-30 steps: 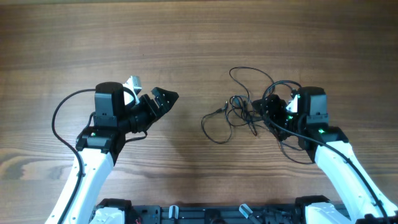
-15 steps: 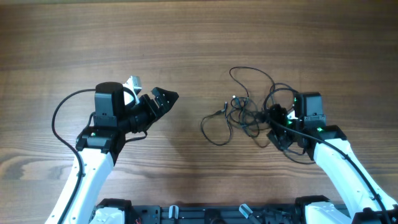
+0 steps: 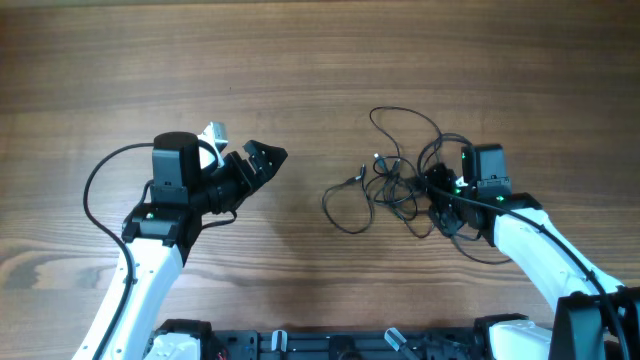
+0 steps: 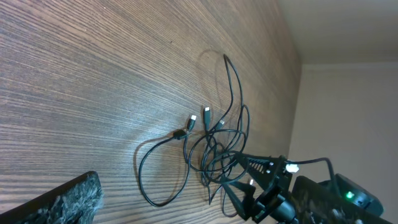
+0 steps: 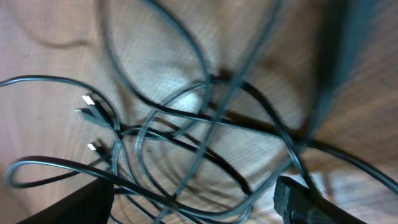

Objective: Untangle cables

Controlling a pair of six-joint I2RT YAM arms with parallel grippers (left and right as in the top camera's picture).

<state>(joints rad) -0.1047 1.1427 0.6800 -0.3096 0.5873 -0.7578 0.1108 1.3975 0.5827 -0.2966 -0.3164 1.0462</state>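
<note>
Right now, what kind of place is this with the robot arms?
Probably a robot lab or test bench, though little of the room shows. The clues: a plain wooden table, a left arm and right arm reaching over it, and tangled black cables.

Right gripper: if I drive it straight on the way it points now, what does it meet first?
The cables. The right gripper points left into the tangle, and its wrist view shows strands crossing between its open fingers, so contact looks near-immediate, with the fingers low down, though their exact height over the table is unclear.
</note>
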